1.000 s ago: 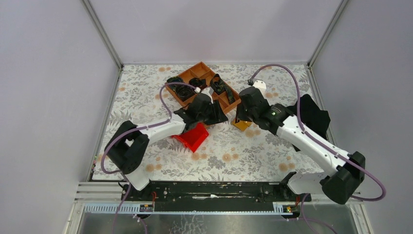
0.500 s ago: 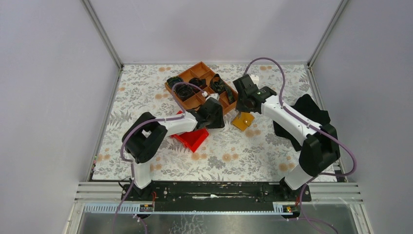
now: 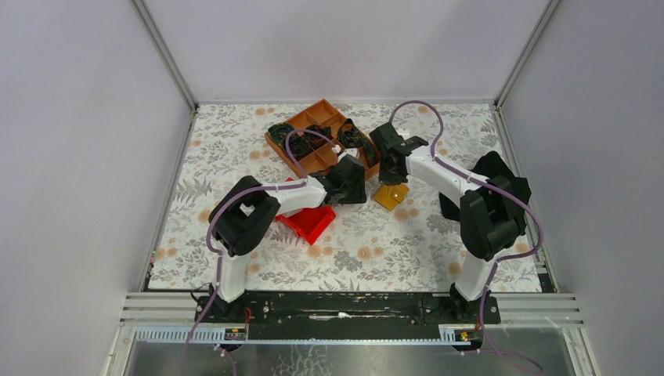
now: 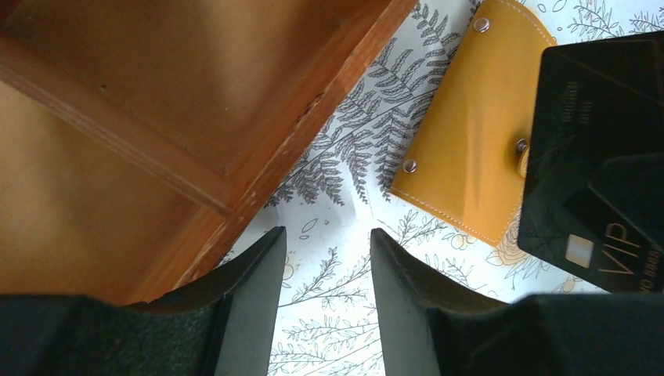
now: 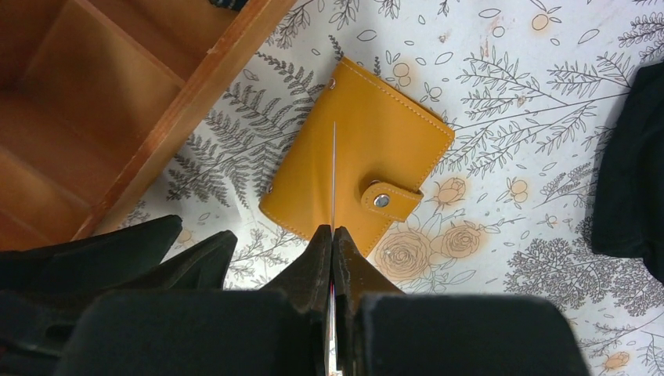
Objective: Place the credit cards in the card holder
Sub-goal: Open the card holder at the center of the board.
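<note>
The card holder (image 5: pixel 368 168) is a tan-orange wallet lying flat on the flowered table, closed by a snap strap; it also shows in the overhead view (image 3: pixel 390 195) and in the left wrist view (image 4: pixel 470 125). My right gripper (image 5: pixel 333 232) hovers just above it, shut on one of the credit cards (image 5: pixel 333 172), seen edge-on here. From the left wrist camera that card (image 4: pixel 603 157) is black with "VIP" lettering. My left gripper (image 4: pixel 327 244) stands open and holds nothing, low over the table beside the holder's left edge. From above, the grippers are left (image 3: pixel 362 186) and right (image 3: pixel 389 176).
The orange-brown compartment tray (image 3: pixel 301 121) stands right behind both grippers; its wooden wall (image 4: pixel 313 117) is close to the left fingers. A red bin (image 3: pixel 311 222) sits under the left forearm. A black cloth (image 3: pixel 498 171) lies at the right.
Both arms folded their elbows in toward the middle. The left gripper came down toward the table. The right gripper also came down, still shut on the card.
</note>
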